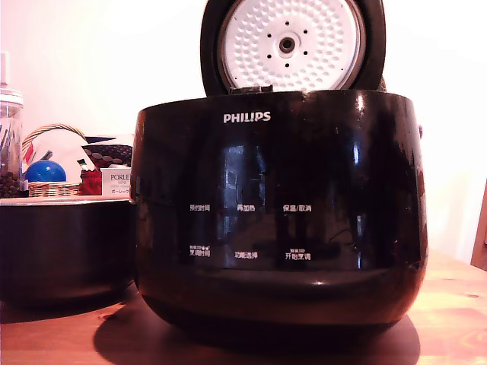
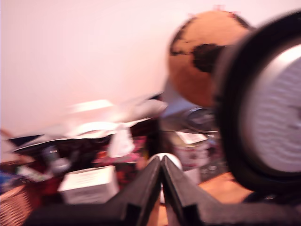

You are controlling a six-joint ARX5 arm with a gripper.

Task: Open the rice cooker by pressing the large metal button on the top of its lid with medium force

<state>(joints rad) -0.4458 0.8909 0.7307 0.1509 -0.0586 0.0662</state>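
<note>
The glossy black rice cooker (image 1: 278, 213) with a white PHILIPS logo fills the exterior view. Its lid (image 1: 293, 46) stands raised upright behind the body, showing the white dimpled underside disc with a central hub. The large metal button is out of view. In the blurred wrist view the raised lid (image 2: 263, 108) shows as a black ring around a pale disc. My gripper (image 2: 162, 162) appears only in the wrist view, its two black fingers pressed together at the tips with nothing between them, apart from the lid.
A lower dark bowl-like vessel (image 1: 61, 247) stands at the exterior view's left. Behind it are a wicker basket (image 1: 53, 186) with a blue ball (image 1: 46, 171), a jar (image 1: 9, 144) and a white box (image 1: 114, 181). The wrist view shows a brown globe (image 2: 197, 56) and clutter.
</note>
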